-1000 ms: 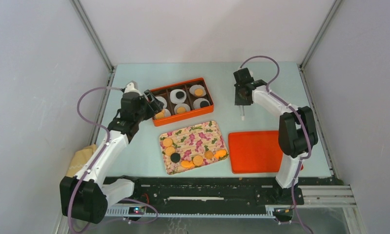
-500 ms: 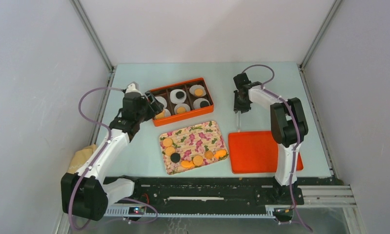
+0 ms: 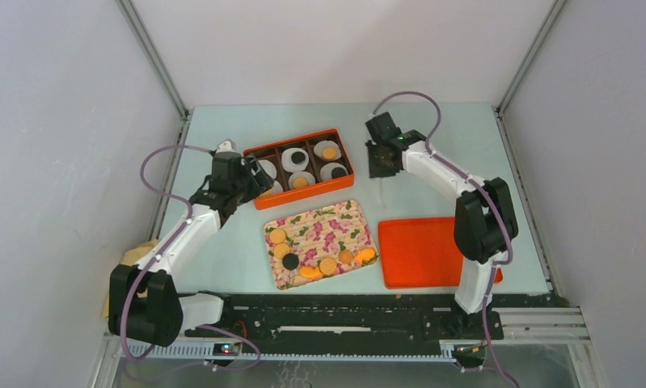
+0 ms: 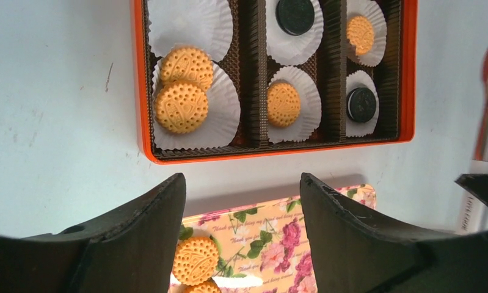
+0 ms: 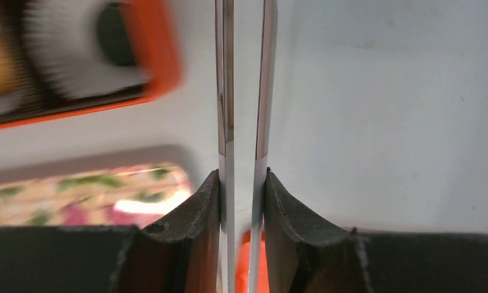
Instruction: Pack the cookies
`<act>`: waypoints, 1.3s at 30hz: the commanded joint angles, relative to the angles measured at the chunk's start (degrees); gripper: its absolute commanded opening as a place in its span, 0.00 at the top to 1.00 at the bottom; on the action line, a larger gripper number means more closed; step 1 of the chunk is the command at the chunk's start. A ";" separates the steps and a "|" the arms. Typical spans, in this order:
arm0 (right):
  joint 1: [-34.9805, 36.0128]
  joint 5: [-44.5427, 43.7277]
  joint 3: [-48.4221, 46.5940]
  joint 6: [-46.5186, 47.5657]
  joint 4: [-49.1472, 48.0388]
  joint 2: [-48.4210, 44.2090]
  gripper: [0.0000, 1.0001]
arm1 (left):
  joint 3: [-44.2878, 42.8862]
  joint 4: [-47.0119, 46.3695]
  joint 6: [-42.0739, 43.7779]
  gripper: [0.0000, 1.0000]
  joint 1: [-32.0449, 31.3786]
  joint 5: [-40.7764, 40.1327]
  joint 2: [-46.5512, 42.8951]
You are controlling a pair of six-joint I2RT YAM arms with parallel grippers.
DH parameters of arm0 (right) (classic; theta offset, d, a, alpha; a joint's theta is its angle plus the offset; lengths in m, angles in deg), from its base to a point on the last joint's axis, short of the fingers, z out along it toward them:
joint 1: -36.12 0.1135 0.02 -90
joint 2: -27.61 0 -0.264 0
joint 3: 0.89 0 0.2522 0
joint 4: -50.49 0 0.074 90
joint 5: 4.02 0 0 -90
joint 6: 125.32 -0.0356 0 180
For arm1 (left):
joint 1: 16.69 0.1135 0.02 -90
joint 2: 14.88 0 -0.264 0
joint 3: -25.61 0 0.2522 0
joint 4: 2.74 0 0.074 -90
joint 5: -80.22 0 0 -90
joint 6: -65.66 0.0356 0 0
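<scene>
Several golden cookies and a dark one lie on the floral tray. The orange box holds white liners. In the left wrist view two golden cookies share one liner, and other liners hold single golden or dark cookies. My left gripper is open and empty, hovering just left of the box. My right gripper is shut on metal tongs, right of the box; the tong tips are out of the right wrist view.
A flat orange lid lies right of the floral tray. A beige cloth sits at the table's left edge. Grey walls enclose the table on three sides.
My right arm has swung left toward the orange box, carrying the tongs with it. My left gripper has moved slightly lower.
</scene>
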 commanded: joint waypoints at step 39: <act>26.07 12.93 -43.72 4.75 15.46 15.76 0.52 | -9.97 6.14 0.83 0.18 6.65 -1.09 -15.87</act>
